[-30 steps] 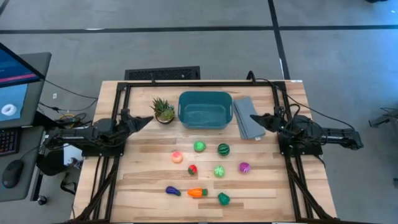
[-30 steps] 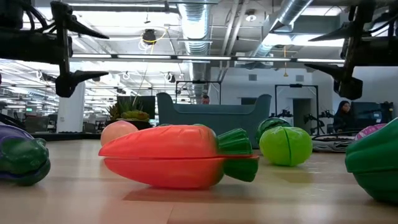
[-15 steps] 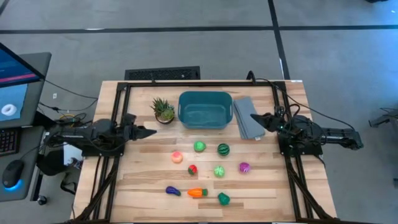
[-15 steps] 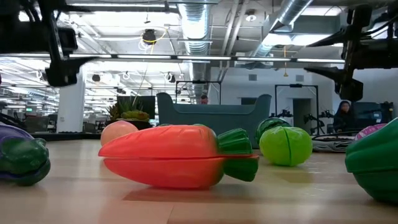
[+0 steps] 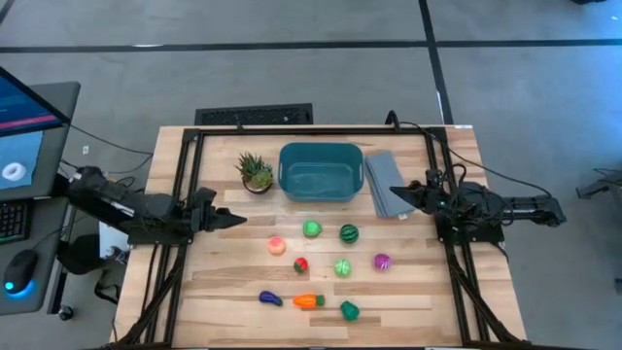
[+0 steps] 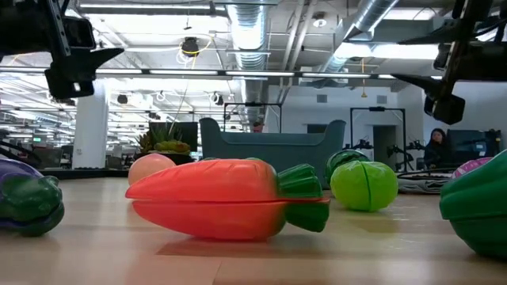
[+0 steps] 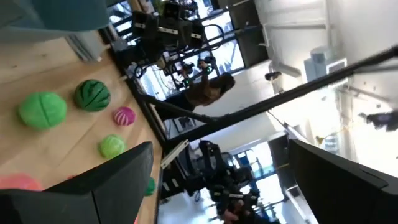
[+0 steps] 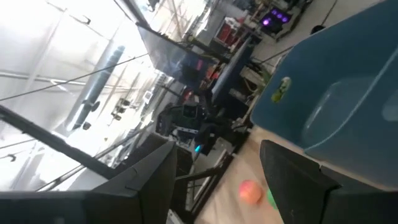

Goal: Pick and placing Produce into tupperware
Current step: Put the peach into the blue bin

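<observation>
From the high view I get the whole layout. The tub (image 5: 320,171) sits at 12 o'clock on the tabletop (image 5: 233,272), with the plant (image 5: 257,173) just beside it at its 9 and a grey slab (image 5: 383,184) at its 3. The produce lies loose toward 6 o'clock, none of it in the tub: peach (image 5: 277,245), green ball (image 5: 311,229), watermelon (image 5: 349,233), strawberry (image 5: 300,264), a second green ball (image 5: 342,267), magenta piece (image 5: 382,261), eggplant (image 5: 269,298), carrot (image 5: 308,301) and a dark green piece (image 5: 349,310). My left claw (image 5: 233,218) hangs at 9 o'clock, spread wide and holding nothing. My right claw (image 5: 394,190) is at 2 o'clock over the slab; I read it as part open and empty, though it is too small here to be sure of contact.

The low view adds height: both claws are off the tabletop, cut off by the frame's upper edge. The carrot (image 6: 226,198) fills the foreground and hides much behind it; the eggplant (image 6: 24,198) and dark green piece (image 6: 479,210) are cropped at the sides.

My left wrist view shows two green balls, the watermelon (image 7: 92,94) and magenta piece (image 7: 124,116) beyond empty fingers (image 7: 118,180).

My right wrist view shows the tub (image 8: 336,93) wall and the peach (image 8: 250,192); the rest is a green ball, tabletop, my other arm and the room.
</observation>
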`<state>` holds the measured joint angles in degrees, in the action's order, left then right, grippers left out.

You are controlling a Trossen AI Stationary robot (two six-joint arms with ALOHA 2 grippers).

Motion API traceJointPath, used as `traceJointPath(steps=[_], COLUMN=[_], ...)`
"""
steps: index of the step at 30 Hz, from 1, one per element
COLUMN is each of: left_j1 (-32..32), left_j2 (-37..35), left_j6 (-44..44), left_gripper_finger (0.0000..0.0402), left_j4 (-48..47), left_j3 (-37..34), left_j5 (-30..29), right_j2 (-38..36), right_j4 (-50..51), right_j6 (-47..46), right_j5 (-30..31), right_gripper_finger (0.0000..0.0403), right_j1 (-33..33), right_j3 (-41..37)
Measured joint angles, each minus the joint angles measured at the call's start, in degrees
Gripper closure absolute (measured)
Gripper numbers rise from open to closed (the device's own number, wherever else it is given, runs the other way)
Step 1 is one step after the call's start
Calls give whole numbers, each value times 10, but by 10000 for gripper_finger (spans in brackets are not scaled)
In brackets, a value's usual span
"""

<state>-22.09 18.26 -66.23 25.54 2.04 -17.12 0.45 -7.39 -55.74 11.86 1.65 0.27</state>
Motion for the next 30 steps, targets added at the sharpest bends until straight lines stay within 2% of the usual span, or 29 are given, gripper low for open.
traceJointPath(steps=[4,8,12,14,16,21,24,27,30], left_j1=[-35,-58,-61,-57,-53,-39,-36,-36,-35], left_j2=[91,178,254,280,301,316,304,288,271], left_j6=[80,170,309,373,395,425,535,641,712], left_gripper_finger=[42,42,42,42,42,42,42,42,42], left_j4=[86,89,86,86,84,80,78,47,-2], left_j3=[14,70,125,144,162,191,212,243,276], left_j5=[-22,-21,2,-10,-41,-100,-93,-140,-184], right_j2=[0,0,0,0,0,0,0,0,0], right_j4=[-17,-30,-44,-50,-56,-56,-56,-57,-60], right_j6=[24,67,102,107,105,75,79,92,97], right_j5=[0,0,0,0,0,2,2,2,2], right_gripper_finger=[147,147,147,147,147,147,147,147,147], right_j1=[9,14,14,14,14,11,8,8,9], right_j3=[0,0,0,0,0,0,0,0,0])
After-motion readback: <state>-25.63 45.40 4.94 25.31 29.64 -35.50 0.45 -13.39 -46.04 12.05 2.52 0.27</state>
